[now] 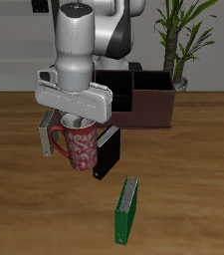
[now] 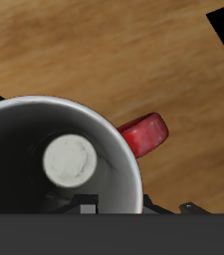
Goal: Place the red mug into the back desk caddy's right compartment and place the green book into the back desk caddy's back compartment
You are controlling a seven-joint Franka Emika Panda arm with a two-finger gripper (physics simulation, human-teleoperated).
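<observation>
Gripper (image 1: 77,122) down over red mug (image 1: 81,145), grip unclear; black book (image 1: 107,154) touching beside; green book (image 1: 127,210) near front edge.

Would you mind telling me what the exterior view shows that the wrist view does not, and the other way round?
Only the exterior view shows the back desk caddy, a potted plant and the robot arm. Only the wrist view shows the white inside of the red mug from above. Both show that mug, its handle and the wooden table.
</observation>
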